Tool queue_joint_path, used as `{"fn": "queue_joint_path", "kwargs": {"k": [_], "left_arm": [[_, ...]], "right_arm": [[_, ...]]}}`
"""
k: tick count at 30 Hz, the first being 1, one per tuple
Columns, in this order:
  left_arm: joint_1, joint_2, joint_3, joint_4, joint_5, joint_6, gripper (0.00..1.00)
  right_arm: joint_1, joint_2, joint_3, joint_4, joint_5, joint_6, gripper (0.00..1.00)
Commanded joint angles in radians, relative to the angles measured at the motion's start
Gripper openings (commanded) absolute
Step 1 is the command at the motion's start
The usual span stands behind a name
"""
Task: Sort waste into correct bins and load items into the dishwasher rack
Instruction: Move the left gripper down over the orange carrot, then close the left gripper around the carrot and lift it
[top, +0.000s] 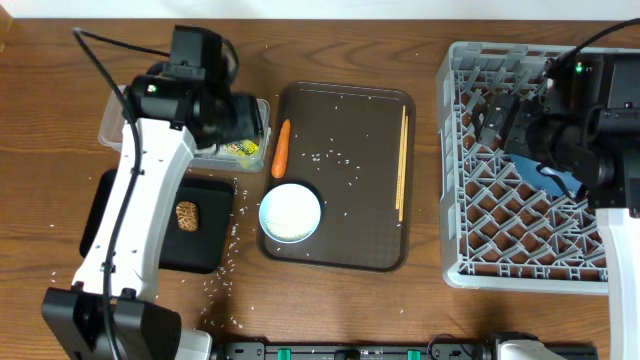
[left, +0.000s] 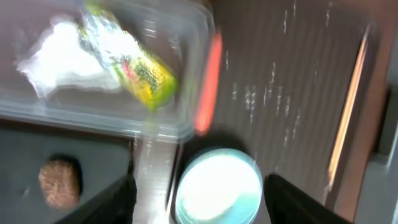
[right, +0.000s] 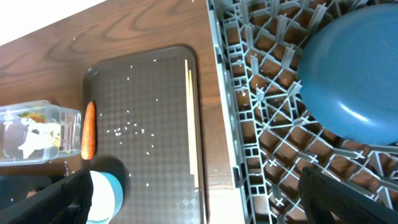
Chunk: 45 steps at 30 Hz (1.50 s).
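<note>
**A:** The left gripper (left: 199, 186) hangs over the clear tub (top: 108, 128) with its fingers spread and nothing between them. The wrapper (left: 146, 74) and the tissue (left: 62, 62) lie in the tub below it.

**B:** And the right gripper (right: 196, 186)?

**A:** Also wide apart and empty. It is over the rack (top: 455, 200) on the right, beside the blue dish (right: 354, 68) that sits among the pegs.

**B:** Which piece of waste comes next, do you think?

**A:** Probably the carrot (top: 281, 147). It lies on the left edge of the brown tray (top: 350, 120), just right of the tub and so just right of the left gripper.

**B:** Which way does it run?

**A:** Near to far, leaning slightly, so the fingers would have to close across it from left and right.

**B:** Which arm should take it?

**A:** The left one, which is plainly nearer. The right gripper is well apart from the carrot, with the whole brown tray between them. The black tray (top: 205, 255) holding the brown lump (top: 187, 215) sits on the near side of the tub, and I'd guess the carrot belongs there.
</note>
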<state>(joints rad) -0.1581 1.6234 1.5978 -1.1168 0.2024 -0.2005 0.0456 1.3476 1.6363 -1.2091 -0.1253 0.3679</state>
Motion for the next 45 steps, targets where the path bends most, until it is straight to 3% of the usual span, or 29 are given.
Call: {"fn": "queue_joint_path", "kwargs": {"k": [1, 12, 15, 25, 32, 40, 45], "left_arm": [[-0.048, 0.016, -0.008, -0.085, 0.060, 0.152, 0.66], [-0.321, 0.017, -0.227, -0.042, 0.008, 0.151, 0.65], [-0.358, 0.017, -0.286, -0.001, -0.067, 0.086, 0.63], [-0.351, 0.023, -0.301, 0.272, -0.182, 0.076, 0.62], [-0.342, 0.094, -0.308, 0.442, -0.380, 0.075, 0.58], [-0.280, 0.202, -0.307, 0.518, -0.315, 0.068, 0.58], [-0.261, 0.241, -0.308, 0.539, -0.352, 0.069, 0.58]], "right_arm": [[0.014, 0.025, 0.003, 0.005, -0.013, 0.006, 0.99], [-0.016, 0.034, 0.004, 0.049, 0.084, 0.036, 0.99], [-0.045, 0.034, 0.004, 0.056, 0.084, 0.078, 0.99], [-0.056, 0.035, 0.003, 0.050, 0.077, 0.092, 0.99], [-0.053, 0.035, 0.003, 0.037, 0.065, 0.092, 0.99], [-0.053, 0.035, 0.003, 0.014, 0.066, 0.091, 0.99], [-0.053, 0.035, 0.003, 0.016, 0.066, 0.092, 0.99]]}}
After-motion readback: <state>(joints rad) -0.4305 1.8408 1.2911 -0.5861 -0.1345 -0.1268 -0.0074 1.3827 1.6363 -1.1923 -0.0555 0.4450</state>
